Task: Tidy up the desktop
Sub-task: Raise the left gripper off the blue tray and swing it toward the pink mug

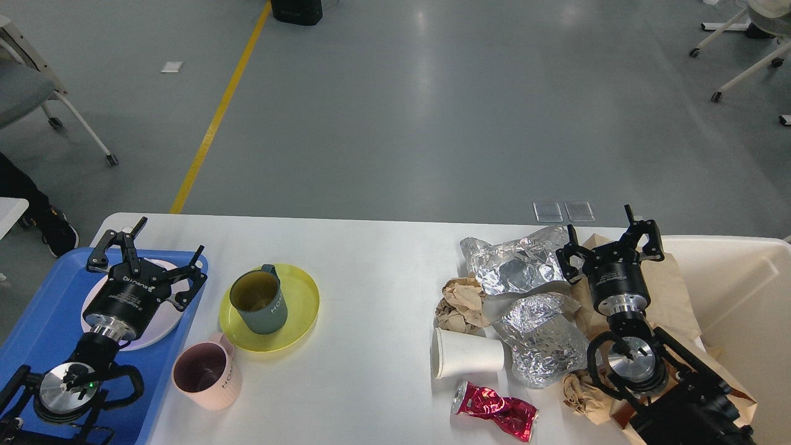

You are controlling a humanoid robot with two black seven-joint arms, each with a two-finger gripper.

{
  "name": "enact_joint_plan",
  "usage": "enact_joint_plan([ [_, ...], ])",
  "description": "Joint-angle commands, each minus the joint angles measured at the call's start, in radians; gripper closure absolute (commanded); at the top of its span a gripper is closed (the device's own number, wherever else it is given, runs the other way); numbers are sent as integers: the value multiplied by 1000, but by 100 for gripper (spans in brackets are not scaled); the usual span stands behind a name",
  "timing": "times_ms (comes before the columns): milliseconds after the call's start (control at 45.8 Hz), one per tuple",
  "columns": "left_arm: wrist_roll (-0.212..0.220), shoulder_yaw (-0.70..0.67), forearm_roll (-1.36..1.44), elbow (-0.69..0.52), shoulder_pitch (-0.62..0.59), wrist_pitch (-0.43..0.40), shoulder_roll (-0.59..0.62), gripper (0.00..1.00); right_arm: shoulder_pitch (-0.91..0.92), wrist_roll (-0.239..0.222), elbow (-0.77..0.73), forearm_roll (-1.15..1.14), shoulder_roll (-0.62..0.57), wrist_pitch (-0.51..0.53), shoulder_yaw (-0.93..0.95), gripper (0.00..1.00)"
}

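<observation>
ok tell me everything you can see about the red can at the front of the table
The red can is a crushed metallic drink can, shiny magenta-red with a silver top end facing left. It lies on its side on the white desktop, near the front edge, dented and twisted along its body. It sits just in front of the tipped-over white paper cup and the crumpled foil, apart from both as far as can be seen. Neither end effector touches it.

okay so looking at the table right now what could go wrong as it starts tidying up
1. The green mug stands on the yellow plate; lifting the plate could tip it.
2. The paper cup lies on its side beside the foil and may roll if nudged.
3. The crushed red can sits near the desktop edge and could be knocked off.
</observation>
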Motion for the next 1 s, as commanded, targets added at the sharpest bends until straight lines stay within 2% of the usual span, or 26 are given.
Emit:
enact_joint_plan([
  [0,-5,-2,-2,0,-1,1,3,4,0,1,0,0,0,0,0,0],
  [87,-18,-8,-3,-1,5,4,0,4,0,1,0,0,0,0,0,0],
  [262,-15,6,-5,-1,11,29,57,4,0,1,0,0,0,0,0,0],
  [349,-12,51,-15,0,11,30,162,4,0,1,0,0,0,0,0,0],
  [437,-8,194,-17,2,-44,24,342,4,0,1,0,0,0,0,0,0],
  [590,-3,640,-17,6,-277,9,583,4,0,1,0,0,0,0,0,0],
  [721,-5,1036,-17,8,-571,-14,710,4,0,1,2,0,0,0,0,0],
  [830,1,1364,-16,8,-860,-68,776,3,0,1,2,0,0,0,0,0],
  [917,0,1657,-15,5,-1102,-111,779,3,0,1,2,0,0,0,0,0],
  [961,1,1816,-15,3,-1217,-125,767,4,0,1,2,0,0,0,0,0],
  [983,-11,1978,-15,-3,-1334,-134,734,4,0,1,2,0,0,0,0,0],
])
